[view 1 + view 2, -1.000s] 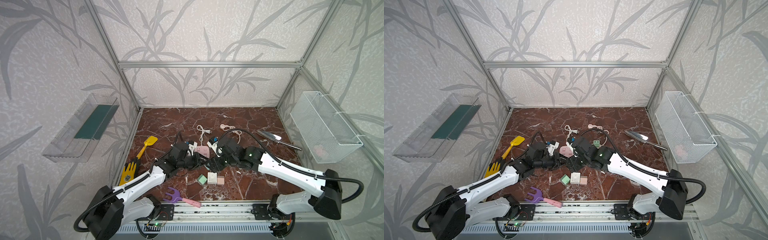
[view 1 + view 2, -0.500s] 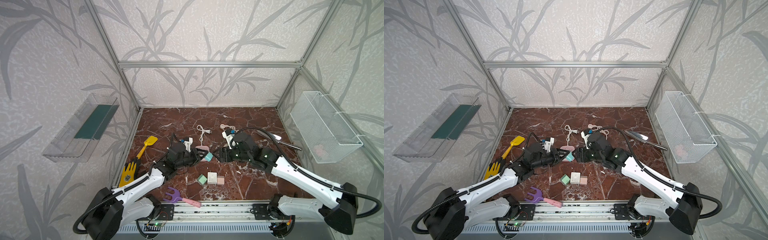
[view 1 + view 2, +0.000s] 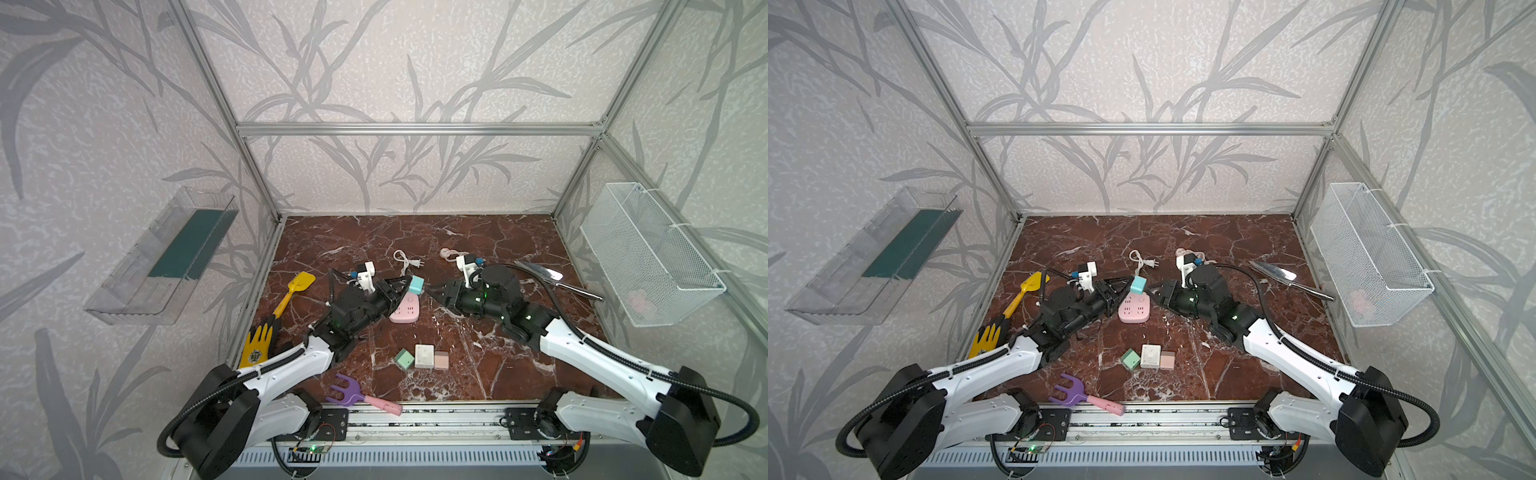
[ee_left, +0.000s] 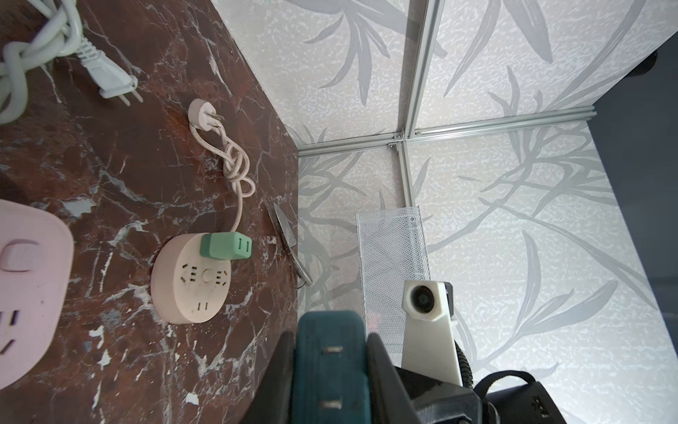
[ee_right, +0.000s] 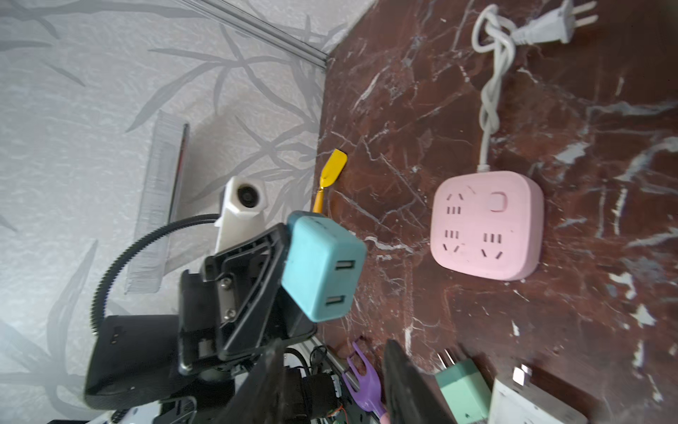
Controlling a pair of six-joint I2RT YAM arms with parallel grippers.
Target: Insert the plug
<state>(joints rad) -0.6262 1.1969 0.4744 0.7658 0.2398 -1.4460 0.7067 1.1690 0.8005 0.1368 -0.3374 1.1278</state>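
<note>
A dark red marble tabletop fills the lower middle of both top views. Two black-and-white robot arms reach in from the bottom edge.

Near the centre of the frame, the left gripper is clamped tight on a small teal cube-shaped plug adapter, with one black finger on each side. The left wrist view shows the adapter's two metal prongs facing back toward the wrist. The right wrist view shows two USB slots on the opposite face.

The adapter hangs at the upper edge of a pink square power strip with rounded corners, which lies flat on the marble. In the right wrist view the two are apart, not touching. A knotted white cable with a two-pin plug runs from the strip toward the top of the frame.

Just right of the adapter, the right gripper points at it, its fingers parted with nothing between them. Below the strip, three small blocks, green, white and pink, sit side by side.
</note>
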